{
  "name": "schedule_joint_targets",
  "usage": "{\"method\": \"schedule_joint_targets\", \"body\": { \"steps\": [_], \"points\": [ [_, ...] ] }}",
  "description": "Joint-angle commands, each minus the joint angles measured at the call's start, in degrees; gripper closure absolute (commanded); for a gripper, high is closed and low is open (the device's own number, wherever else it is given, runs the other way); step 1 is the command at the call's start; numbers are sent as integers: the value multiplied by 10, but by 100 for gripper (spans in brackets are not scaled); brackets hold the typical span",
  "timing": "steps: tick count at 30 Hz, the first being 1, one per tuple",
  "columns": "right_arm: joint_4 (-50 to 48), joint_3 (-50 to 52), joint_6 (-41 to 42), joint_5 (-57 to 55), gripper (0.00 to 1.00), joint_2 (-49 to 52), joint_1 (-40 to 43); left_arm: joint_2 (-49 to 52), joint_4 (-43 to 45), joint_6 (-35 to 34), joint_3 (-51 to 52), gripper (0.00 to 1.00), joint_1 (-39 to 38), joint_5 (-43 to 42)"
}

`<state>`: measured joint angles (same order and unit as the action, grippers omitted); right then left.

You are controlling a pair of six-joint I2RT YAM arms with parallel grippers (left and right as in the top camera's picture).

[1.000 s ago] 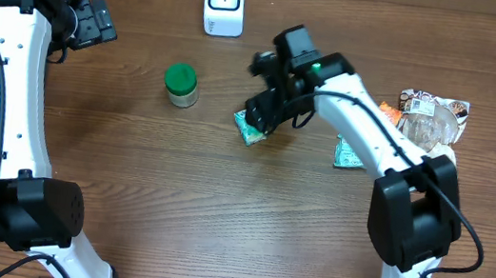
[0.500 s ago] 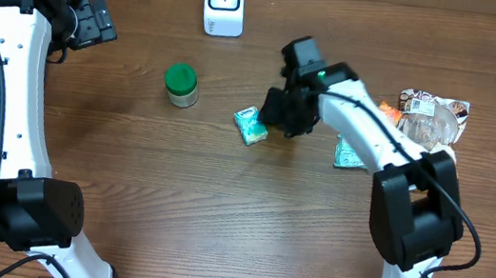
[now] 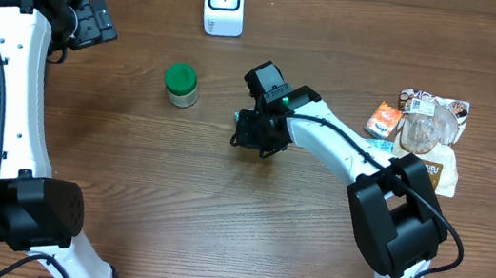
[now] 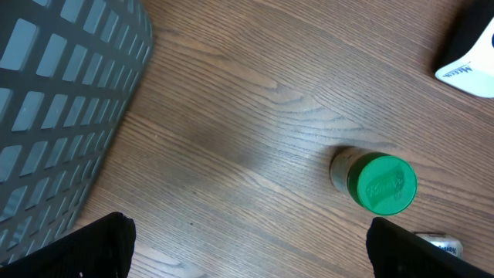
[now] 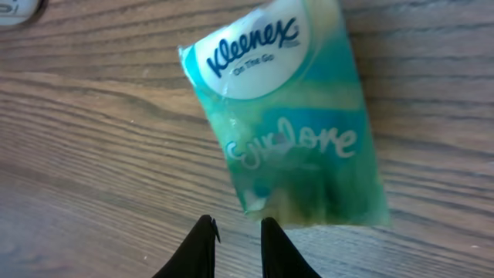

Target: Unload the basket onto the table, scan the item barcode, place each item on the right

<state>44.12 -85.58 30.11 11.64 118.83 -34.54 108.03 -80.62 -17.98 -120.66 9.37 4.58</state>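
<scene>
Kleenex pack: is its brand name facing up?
Yes, the Kleenex pack lies flat on the wooden table with its logo showing.

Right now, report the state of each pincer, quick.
Left pincer: open, holding nothing.
Right pincer: nearly closed, nothing between its tips, which sit at the edge of the Kleenex pack.

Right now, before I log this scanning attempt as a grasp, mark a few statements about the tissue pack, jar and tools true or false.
1. The Kleenex pack lies flat on the table, logo up. True.
2. The right tool grips that pack. False: it is nearly closed short of the pack, on nothing.
3. The green-lidded jar stands upright. True.
4. The left tool holds the jar. False: it is wide open and empty; the jar stands apart on the table.
</scene>
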Motion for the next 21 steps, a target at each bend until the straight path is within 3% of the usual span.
{"method": "schedule_joint_targets", "body": {
  "steps": [1,9,21],
  "points": [
    [-3,5,24,-55,86,7,2,4,0,2,-2,0,-4,3],
    [-3,5,31,-116,87,8,3,4,0,2,-2,0,-4,3],
    [16,-37,-16,-75,89,4,42,4,0,2,-2,0,-4,3]
  ]
}}
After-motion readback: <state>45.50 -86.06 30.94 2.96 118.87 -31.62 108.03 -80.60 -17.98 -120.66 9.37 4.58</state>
